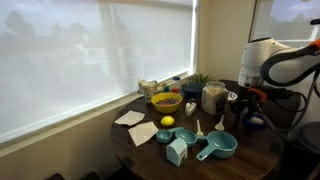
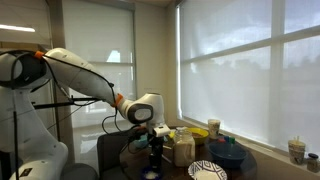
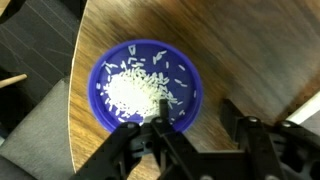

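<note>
In the wrist view a blue bowl holding white rice grains sits on the round wooden table, close to its edge. My gripper is open at the bowl's near rim. One finger is over the bowl and the other is over bare wood beside it. The bowl's rim is between the fingers. In both exterior views the gripper points down over the table's edge on the arm's side.
On the table are a yellow bowl, a lemon, teal measuring cups, white napkins, a glass jar and a plant. A striped plate and a blue dish are also there. A grey chair seat is below the table edge.
</note>
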